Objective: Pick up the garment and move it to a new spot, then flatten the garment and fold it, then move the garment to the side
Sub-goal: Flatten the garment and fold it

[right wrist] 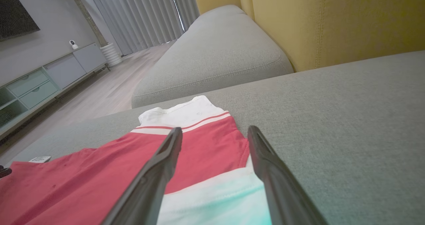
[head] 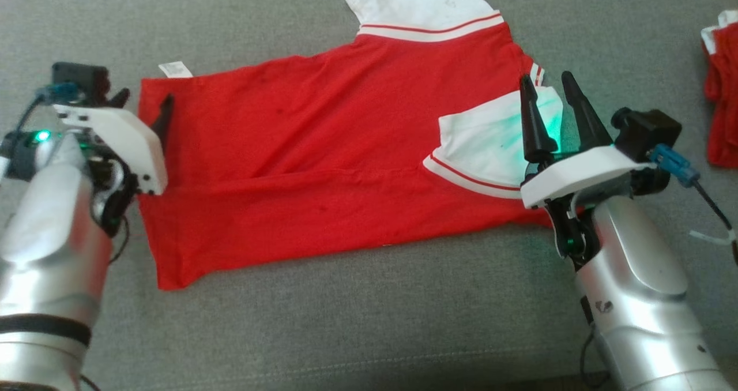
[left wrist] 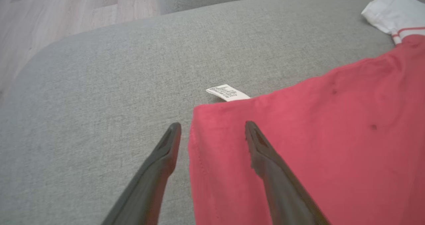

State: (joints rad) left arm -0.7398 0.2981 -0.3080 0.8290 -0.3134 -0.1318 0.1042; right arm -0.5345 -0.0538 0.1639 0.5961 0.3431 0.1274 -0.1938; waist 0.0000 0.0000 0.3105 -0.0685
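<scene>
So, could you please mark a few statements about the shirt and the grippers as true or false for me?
1. The left gripper and the right gripper are both open. True.
2. The sleeves of the garment are blue. False: they are white.
3. A white label pokes out of the garment beside the left gripper. True.
4. The garment lies on a wooden table. False: it lies on a grey cushion.

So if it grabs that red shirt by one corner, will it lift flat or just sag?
Probably sag: the red shirt lies limp with soft creases and one white sleeve folded over its body. It looks thin, so likely light. Pushed, it would probably bunch on the grey sofa cushion rather than slide.
</scene>
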